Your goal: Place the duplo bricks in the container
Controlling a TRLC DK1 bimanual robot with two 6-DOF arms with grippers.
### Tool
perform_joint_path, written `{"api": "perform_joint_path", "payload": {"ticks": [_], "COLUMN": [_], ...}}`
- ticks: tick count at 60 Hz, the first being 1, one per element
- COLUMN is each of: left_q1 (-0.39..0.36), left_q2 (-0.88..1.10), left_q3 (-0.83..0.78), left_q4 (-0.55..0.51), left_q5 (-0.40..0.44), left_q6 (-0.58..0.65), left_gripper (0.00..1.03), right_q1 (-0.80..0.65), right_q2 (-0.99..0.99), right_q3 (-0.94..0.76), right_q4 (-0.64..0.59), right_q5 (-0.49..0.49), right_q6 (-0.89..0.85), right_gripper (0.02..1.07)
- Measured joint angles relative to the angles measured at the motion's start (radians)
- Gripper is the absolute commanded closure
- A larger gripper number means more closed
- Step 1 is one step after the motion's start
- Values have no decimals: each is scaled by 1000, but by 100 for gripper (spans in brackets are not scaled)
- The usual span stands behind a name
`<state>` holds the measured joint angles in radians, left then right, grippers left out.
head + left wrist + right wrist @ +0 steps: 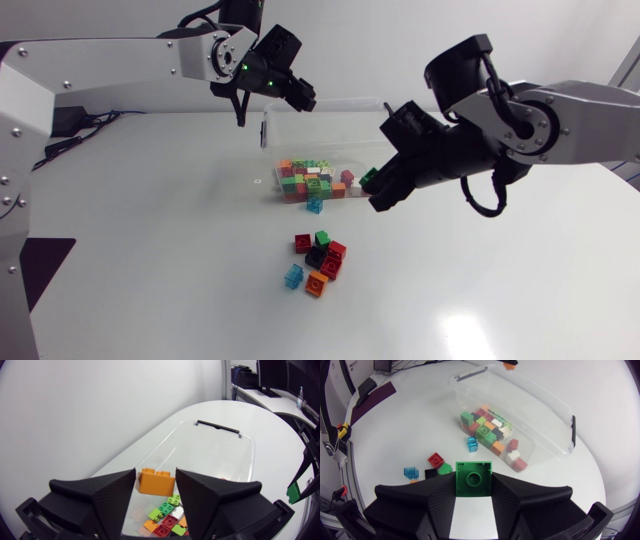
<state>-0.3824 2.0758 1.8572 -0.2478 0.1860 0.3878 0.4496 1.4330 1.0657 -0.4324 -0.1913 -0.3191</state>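
Right claw [474, 481] around green brick [473, 476]

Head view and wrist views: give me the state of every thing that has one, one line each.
Left end effector: shut on an orange brick, over the container.
Right end effector: shut on a green brick.
Container: lidless, partly filled with bricks.
Loose bricks: on the table, outside the container.

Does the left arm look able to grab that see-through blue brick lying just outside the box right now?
Probably not yet: the left hand is full, shut on an orange brick above the clear container. The blue brick itself lies uncovered on the table beside it.
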Motion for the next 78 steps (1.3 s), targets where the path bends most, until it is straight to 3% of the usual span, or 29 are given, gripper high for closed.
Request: {"api": "perform_joint_path", "payload": {"ticks": [14, 34, 44, 46, 52, 57, 70, 78], "left_q1": [6, 31, -14, -27, -55, -74, -148, -177], "left_q2": [-51, -420, -554, -566, -576, -581, -613, -623], "left_q3": [-47, -395, -572, -603, -663, -707, -846, -924], "left_q4": [18, -52, -115, -133, -187, -217, -227, -226], "left_q5": [-39, -38, -34, -34, -26, -27, -22, -7], "left_q6": [-38, -24, 44, 58, 70, 92, 198, 299], "left_gripper": [5, 5, 5, 5, 5, 5, 5, 5], "right_q1": [-9, -22, -22, -22, -22, -22, -50, -100], "right_q2": [67, 255, 354, 375, 434, 477, 467, 282], "right_q3": [113, 321, 401, 413, 448, 472, 455, 287], "right_q4": [90, 198, 255, 270, 297, 304, 325, 362], "right_q5": [5, 32, 56, 68, 92, 128, 142, 86], "right_q6": [7, 53, 74, 77, 84, 84, 80, 53], "right_gripper": [79, 78, 77, 72, 38, 17, 11, 11]}}
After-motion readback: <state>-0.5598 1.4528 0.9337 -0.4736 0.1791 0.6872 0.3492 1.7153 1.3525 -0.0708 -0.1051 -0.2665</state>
